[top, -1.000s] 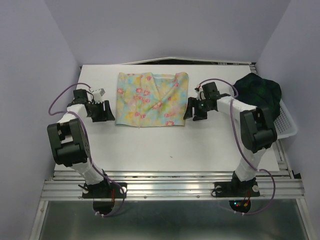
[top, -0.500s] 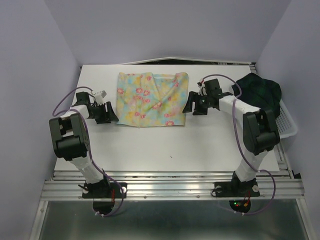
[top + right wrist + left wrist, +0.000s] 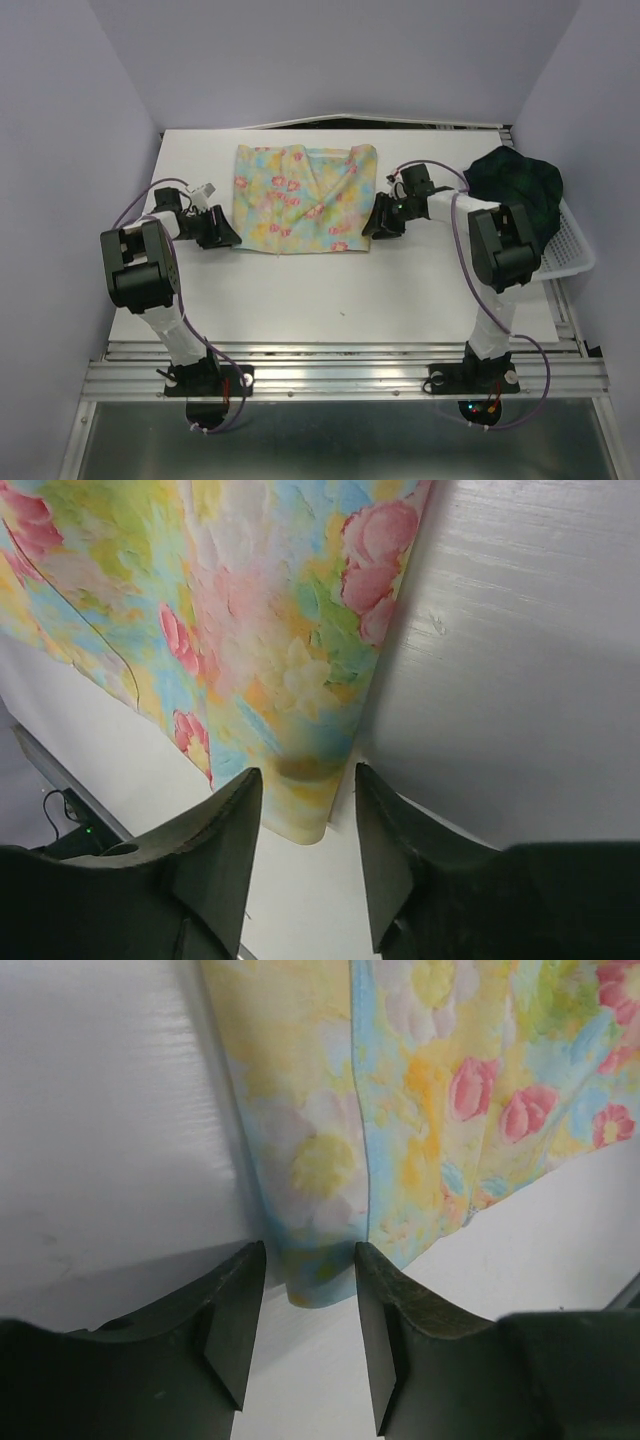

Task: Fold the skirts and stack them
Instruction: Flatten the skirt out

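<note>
Now both jaws have narrowed, not yet clamped, astride the floral skirt's (image 3: 300, 200) 7 and 5 o'clock corners; folding can begin.

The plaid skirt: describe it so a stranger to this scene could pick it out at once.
On the white table, look to the right edge, where a white mesh basket sits. The plaid skirt is the dark green-and-navy heap over that basket's far end. Unlike the pale floral skirt spread flat to its left, it is dark and crumpled.
</note>
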{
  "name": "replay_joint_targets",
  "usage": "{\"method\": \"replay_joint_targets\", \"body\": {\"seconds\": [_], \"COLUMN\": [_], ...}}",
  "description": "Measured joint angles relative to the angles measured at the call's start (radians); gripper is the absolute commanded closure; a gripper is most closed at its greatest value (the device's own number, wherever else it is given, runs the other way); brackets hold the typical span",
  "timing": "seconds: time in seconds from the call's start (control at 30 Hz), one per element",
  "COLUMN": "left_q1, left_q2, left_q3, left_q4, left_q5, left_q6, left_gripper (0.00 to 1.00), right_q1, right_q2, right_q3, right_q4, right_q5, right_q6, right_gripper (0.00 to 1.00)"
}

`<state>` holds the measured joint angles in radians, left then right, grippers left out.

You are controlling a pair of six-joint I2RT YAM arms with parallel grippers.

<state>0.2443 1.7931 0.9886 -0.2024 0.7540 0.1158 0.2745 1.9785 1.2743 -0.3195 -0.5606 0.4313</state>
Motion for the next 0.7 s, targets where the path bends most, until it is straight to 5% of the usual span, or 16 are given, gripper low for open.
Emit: {"method": "replay_joint_targets", "body": {"seconds": [0.1, 0.2, 0.27, 0.43, 0.7], "left_q1": [0.0, 0.0, 0.0, 0.011, 0.014], "left_q2": [0.043, 0.07, 0.083, -0.017, -0.69], "left_q3": [0.023, 0.029, 0.028, -0.007, 0.056], "left_q4": [0.0, 0.001, -0.01, -0.078, -0.058], "left_q5": [0.071, 0.092, 0.104, 0.111, 0.182], "left_q6": [-0.009, -0.006, -0.009, 0.029, -0.088], "left_gripper": [0.58, 0.95, 1.0, 1.0, 1.0], "right_q1": [0.0, 0.0, -0.004, -0.039, -0.163], "right_q2": [0.007, 0.012, 0.011, -0.059, -0.444], "right_q3": [0.0, 0.0, 0.0, -0.039, 0.006], "right_q4": [0.0, 0.0, 0.004, 0.002, 0.097], "right_q5": [-0.014, -0.024, -0.035, -0.104, -0.292], "right_q6": [0.008, 0.016, 0.013, 0.032, 0.222], "right_gripper": [0.69, 0.97, 0.99, 0.99, 0.99]}}
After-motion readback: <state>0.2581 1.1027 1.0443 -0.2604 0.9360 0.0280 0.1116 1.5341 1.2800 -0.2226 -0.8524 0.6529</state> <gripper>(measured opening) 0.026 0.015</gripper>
